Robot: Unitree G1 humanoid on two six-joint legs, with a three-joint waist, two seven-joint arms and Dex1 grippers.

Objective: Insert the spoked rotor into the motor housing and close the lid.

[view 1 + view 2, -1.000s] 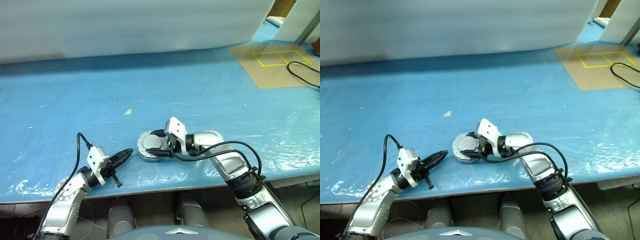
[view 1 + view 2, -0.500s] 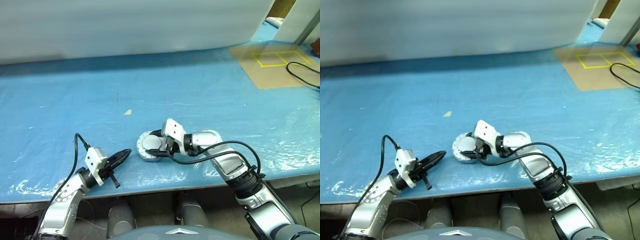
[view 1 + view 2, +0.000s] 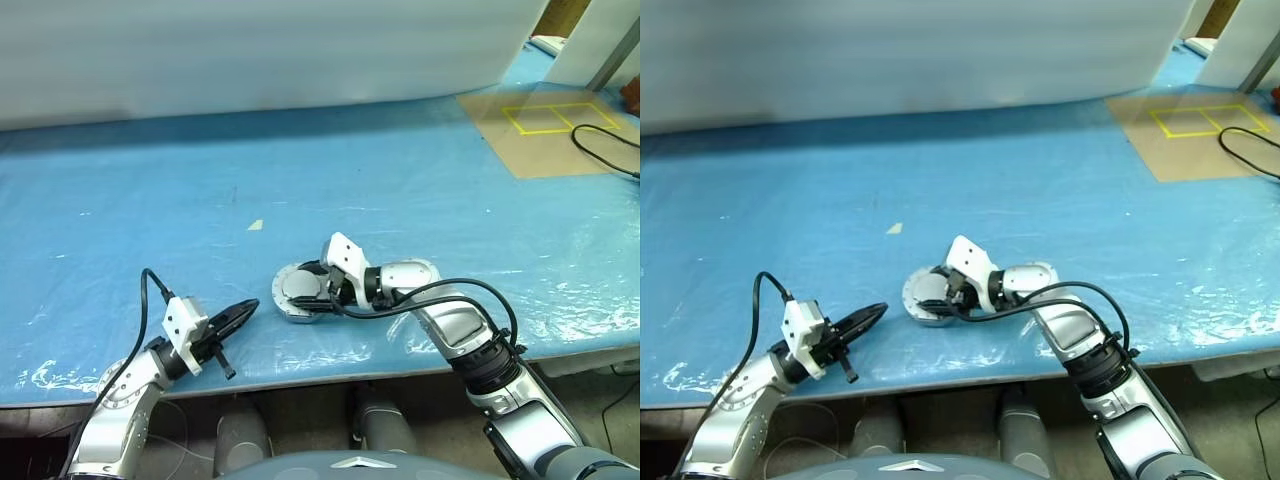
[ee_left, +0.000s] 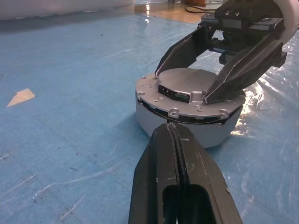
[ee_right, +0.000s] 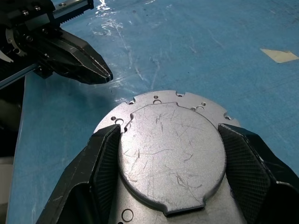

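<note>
Grey lid (image 4: 189, 91) is straddled by the spread right end effector (image 5: 174, 154); even downward pressure should seat it on the housing (image 4: 154, 116). Left end effector (image 4: 174, 135), pressed together, is empty.

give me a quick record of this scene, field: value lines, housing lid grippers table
housing: squat silver puck on the blue table, near the front edge
lid: closed flat on the housing, plain scratched face up
right gripper: fingers spread across the lid, one at each side of its raised plate
left gripper: shut, pointing at the housing, apart from it
other: paper scrap, black cable
</note>
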